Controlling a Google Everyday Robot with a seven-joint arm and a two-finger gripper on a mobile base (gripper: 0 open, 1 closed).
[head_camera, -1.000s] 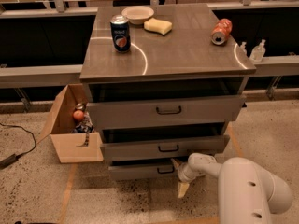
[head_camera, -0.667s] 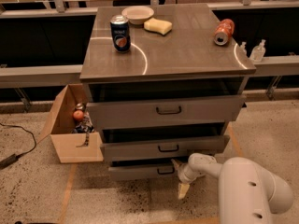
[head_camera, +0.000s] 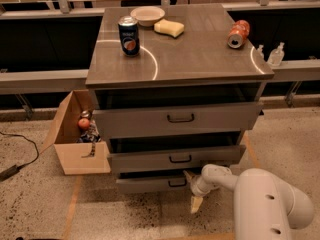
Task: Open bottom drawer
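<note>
The bottom drawer (head_camera: 150, 184) is the narrowest grey front, low on the cabinet, with a small dark curved handle (head_camera: 176, 182). It stands slightly out from the cabinet. My gripper (head_camera: 192, 190) sits just right of the handle, at the end of the white arm (head_camera: 265, 204) that comes in from the lower right. One tan finger points up toward the drawer front and the other (head_camera: 196, 203) points down at the floor, so the gripper is open. It holds nothing.
Above are the middle drawer (head_camera: 175, 158) and top drawer (head_camera: 177, 118), both partly out. The cabinet top (head_camera: 200, 54) holds a blue can (head_camera: 129, 35), a bowl (head_camera: 147, 15), a yellow sponge (head_camera: 169, 28) and a tipped red can (head_camera: 237, 33). A cardboard box (head_camera: 75, 139) stands left.
</note>
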